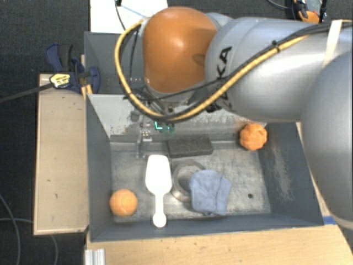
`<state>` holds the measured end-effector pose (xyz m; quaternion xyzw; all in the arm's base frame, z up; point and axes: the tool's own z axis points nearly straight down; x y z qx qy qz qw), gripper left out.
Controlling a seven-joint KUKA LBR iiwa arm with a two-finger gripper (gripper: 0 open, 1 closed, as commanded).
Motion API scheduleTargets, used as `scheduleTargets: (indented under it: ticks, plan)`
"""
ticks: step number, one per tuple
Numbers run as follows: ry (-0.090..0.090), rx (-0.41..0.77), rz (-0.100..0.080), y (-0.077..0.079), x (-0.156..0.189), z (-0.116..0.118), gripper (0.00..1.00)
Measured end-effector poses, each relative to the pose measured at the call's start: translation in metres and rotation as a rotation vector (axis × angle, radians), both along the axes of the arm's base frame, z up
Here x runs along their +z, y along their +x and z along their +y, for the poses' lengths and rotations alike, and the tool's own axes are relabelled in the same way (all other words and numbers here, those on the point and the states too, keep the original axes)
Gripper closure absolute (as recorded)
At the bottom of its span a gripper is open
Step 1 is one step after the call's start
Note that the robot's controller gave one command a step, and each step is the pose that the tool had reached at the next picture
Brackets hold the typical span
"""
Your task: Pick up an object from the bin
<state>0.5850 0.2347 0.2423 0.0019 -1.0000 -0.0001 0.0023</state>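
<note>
White scoop [157, 181] lies near the pincer [144, 141], which may be open or closed, I cannot tell.

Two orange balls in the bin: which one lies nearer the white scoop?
The smooth orange ball at lower left, just left of the white plastic scoop; the rougher orange ball sits apart at upper right.
</note>
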Motion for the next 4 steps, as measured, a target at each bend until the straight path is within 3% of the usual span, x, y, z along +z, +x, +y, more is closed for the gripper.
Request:
scheduleTargets:
  ticks: [1, 2, 3, 4]
  plan:
    - [0.002, -0.007, -0.008, 0.002, 0.005, -0.001, 1.0]
    - [0.002, -0.007, -0.008, 0.002, 0.005, -0.001, 1.0]
    - [0.003, 0.228, -0.013, -0.006, -0.027, -0.009, 1.0]
    - [0.002, 0.383, -0.01, -0.005, -0.076, -0.015, 1.0]
